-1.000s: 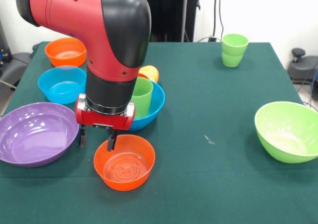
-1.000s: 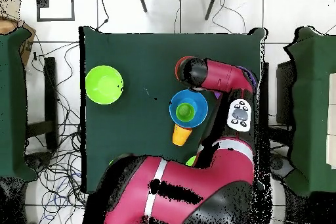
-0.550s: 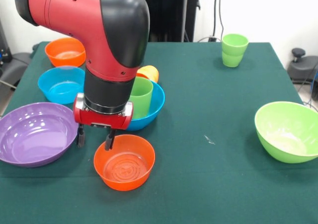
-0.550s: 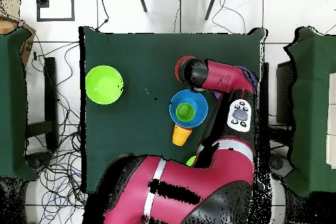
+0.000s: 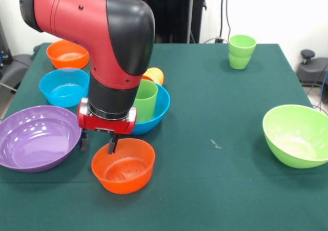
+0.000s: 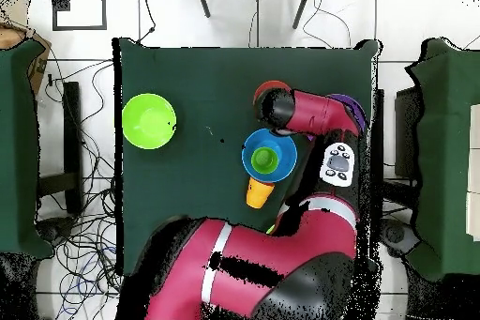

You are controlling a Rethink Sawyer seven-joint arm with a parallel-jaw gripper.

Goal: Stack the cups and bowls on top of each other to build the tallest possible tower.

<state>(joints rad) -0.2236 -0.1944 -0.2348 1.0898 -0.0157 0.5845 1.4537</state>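
The orange bowl (image 5: pixel 123 165) now sits tilted near the counter's (image 5: pixel 220 190) front edge, its right rim raised. The gripper (image 5: pixel 97 144) straddles the left rim: one finger hangs inside the bowl, the other outside on the side of the purple bowl (image 5: pixel 36 137). We judge that the jaws are open around the rim and have moved slightly down, which starts the step of carrying this bowl to the tower.

Compared with the earlier frames, the orange bowl has shifted slightly left and tipped, where it lay flat a second ago. The arm has moved very little. All other items are unchanged.

The tower base stands near the counter's centre: a blue bowl (image 5: pixel 159 108) with a green cup (image 5: pixel 146 100) upright inside it. An orange cup (image 5: pixel 153 76) lies on its side just behind it. A light blue bowl (image 5: pixel 63 86) and a second orange bowl (image 5: pixel 67 53) sit toward the far left corner. Stacked green cups (image 5: pixel 241 51) stand near the far right corner, and a lime bowl (image 5: pixel 296 135) sits at the right edge.

In the overhead view the arm hides most of the front bowl; only a red-orange rim (image 6: pixel 265 88) shows.
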